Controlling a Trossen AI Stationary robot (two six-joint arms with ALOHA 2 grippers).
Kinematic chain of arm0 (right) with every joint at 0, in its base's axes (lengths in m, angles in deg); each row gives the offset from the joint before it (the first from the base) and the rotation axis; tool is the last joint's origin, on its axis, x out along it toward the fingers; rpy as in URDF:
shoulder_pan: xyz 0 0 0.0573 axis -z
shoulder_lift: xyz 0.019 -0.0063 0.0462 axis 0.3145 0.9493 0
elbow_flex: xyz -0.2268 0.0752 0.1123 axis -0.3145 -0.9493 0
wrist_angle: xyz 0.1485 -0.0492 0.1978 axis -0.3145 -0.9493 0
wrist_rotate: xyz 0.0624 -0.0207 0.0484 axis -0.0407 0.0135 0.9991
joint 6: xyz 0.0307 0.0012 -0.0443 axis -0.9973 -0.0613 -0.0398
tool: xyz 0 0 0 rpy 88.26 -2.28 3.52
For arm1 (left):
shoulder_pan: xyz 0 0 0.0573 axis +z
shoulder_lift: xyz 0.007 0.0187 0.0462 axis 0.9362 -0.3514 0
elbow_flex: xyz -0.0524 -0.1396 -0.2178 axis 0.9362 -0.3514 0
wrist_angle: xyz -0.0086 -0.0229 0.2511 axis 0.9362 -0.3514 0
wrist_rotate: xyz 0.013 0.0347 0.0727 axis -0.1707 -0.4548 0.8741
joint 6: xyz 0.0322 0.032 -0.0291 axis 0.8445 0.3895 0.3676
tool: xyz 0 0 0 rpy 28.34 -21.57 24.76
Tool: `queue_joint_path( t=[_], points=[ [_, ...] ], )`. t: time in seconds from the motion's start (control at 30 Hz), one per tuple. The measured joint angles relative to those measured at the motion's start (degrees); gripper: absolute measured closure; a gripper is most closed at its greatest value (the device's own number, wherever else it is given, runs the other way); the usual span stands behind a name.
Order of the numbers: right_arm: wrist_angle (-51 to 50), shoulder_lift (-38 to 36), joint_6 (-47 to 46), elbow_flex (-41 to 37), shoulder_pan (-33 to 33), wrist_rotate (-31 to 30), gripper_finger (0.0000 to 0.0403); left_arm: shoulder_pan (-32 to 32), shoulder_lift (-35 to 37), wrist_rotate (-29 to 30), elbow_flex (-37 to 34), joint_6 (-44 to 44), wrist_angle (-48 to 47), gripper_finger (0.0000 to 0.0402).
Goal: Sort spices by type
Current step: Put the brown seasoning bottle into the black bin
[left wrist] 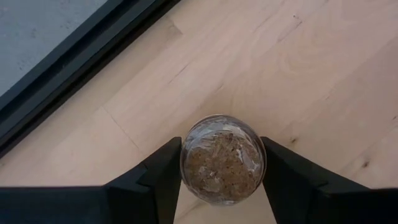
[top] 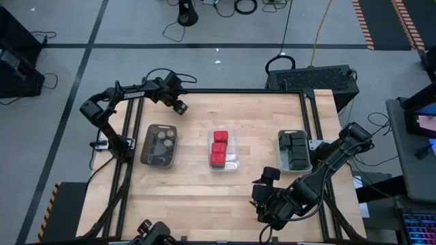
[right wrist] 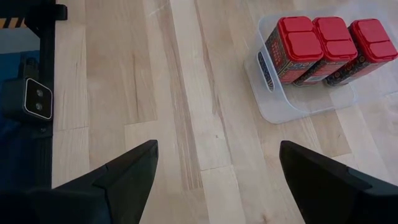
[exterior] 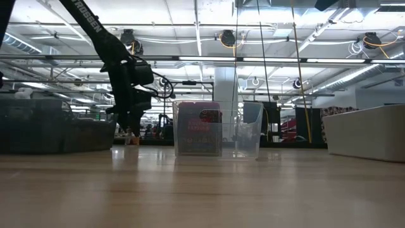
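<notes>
Wooden tabletop [top: 204,197] seen from above: three trays in a row. Dark tray [top: 159,144] on the left holds round jars [top: 163,139]; clear tray [top: 223,150] in the middle holds three red boxes [top: 219,148]; grey tray [top: 295,150] on the right holds black boxes [top: 296,149]. Left tool [top: 180,107] sits near the far left part of the tabletop, beyond the dark tray. Right tool [top: 266,204] hangs over the near right part, apart from all trays

Low view: left arm [exterior: 120,69] comes down at the left; clear tray [exterior: 218,130] stands mid-picture with a box inside

Left wrist view: left tool [left wrist: 222,167] pinches a round jar of brown spice [left wrist: 222,158], one finger [left wrist: 163,177] against each side, over bare wood

Right wrist view: right tool [right wrist: 217,168] spread wide, nothing between its fingers; red boxes [right wrist: 323,46] lie in their clear tray [right wrist: 280,109] further off
</notes>
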Motion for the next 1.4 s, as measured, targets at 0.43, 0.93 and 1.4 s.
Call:
queue_joint_path(
  t=[0.43,0.93,1.4],
  points=[
    [0.0,0.0,0.2,0.0,0.0,0.0,0.0085,0.0,8.0,-2.5,0.0,3.1,-6.7,0.021],
    [0.0,0.0,0.4,0.0,0.0,0.0,0.0085,-6.3,34.0,-5.3,0.1,1.8,-29.6,0.021],
    [0.0,0.0,-0.1,0.0,0.0,0.0,0.0085,-20.6,46.7,-7.2,-6.2,-10.8,-39.2,0.021]
  ],
)
